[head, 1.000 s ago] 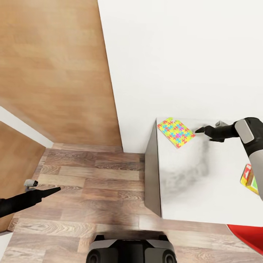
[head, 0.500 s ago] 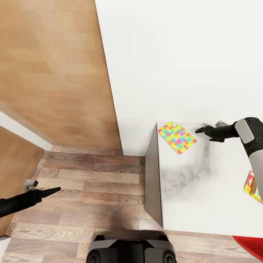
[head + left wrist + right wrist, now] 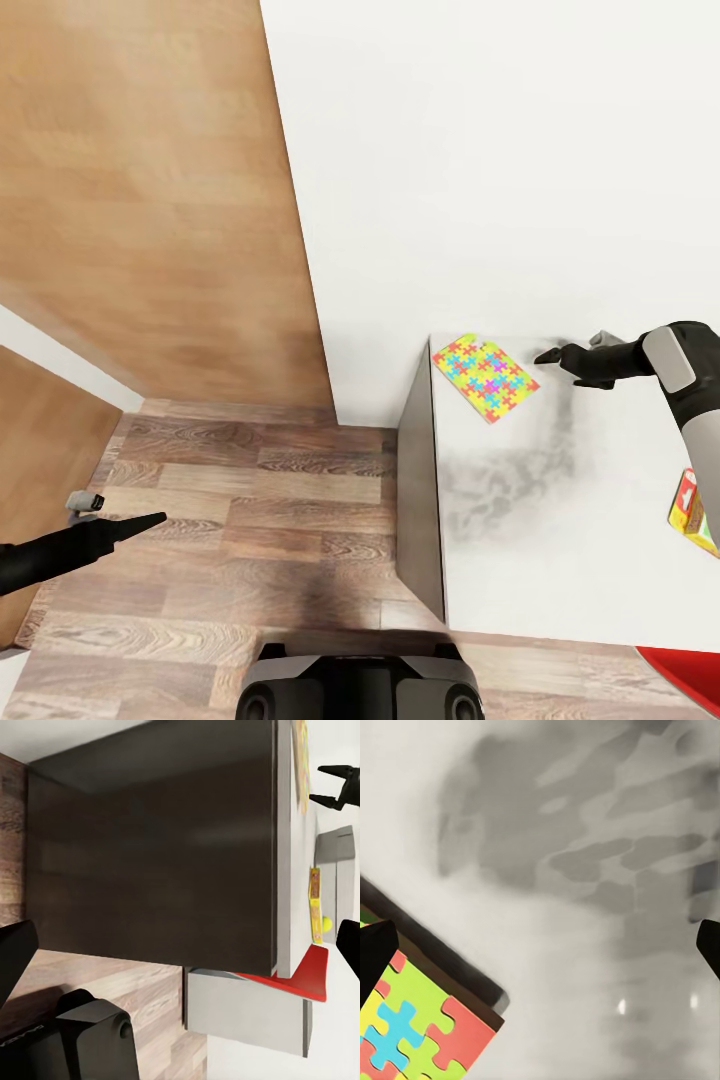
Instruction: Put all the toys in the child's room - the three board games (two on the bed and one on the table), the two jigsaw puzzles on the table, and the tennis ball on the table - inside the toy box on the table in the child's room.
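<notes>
Head view: right tool (image 3: 553,356), fingers apart, empty, hovered just beside jigsaw puzzle (image 3: 485,377) lying flat at tabletop (image 3: 560,540) corner. Puzzle prob. thin, stiff, light; best gripped by overhanging edge.

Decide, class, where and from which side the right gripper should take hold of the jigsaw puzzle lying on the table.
Probably the corner of the jigsaw puzzle nearest the open right gripper, approached from that side. It lies thin and flat on the table, so one finger would need to slip under an edge; that corner points toward the fingers.
</notes>
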Motion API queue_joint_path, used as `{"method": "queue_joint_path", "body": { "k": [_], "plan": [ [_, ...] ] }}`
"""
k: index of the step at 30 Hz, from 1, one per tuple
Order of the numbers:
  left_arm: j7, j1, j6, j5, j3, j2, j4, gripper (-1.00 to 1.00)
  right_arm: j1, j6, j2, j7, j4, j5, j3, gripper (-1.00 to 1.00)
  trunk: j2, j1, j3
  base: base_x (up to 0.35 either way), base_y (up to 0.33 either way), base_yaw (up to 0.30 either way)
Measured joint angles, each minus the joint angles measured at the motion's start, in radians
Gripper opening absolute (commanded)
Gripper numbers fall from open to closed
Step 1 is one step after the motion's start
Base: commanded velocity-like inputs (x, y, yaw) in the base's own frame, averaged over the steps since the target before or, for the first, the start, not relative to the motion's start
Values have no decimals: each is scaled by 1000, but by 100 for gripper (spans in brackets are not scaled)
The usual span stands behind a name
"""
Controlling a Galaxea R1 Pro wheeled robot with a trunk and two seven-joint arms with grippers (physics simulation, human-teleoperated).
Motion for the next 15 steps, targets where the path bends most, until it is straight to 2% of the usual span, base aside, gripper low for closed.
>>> {"method": "queue_joint_path", "body": {
  "k": [7, 15],
  "plan": [
    [0, 0, 0, 0, 0, 0, 0, 100, 0, 0, 0, 0, 0, 0, 0, 100, 0, 0, 0, 0, 12, 0],
    [0, 0, 0, 0, 0, 0, 0, 100, 0, 0, 1, 0, 0, 0, 0, 100, 0, 0, 0, 0, 114, 0]
  ]
}}
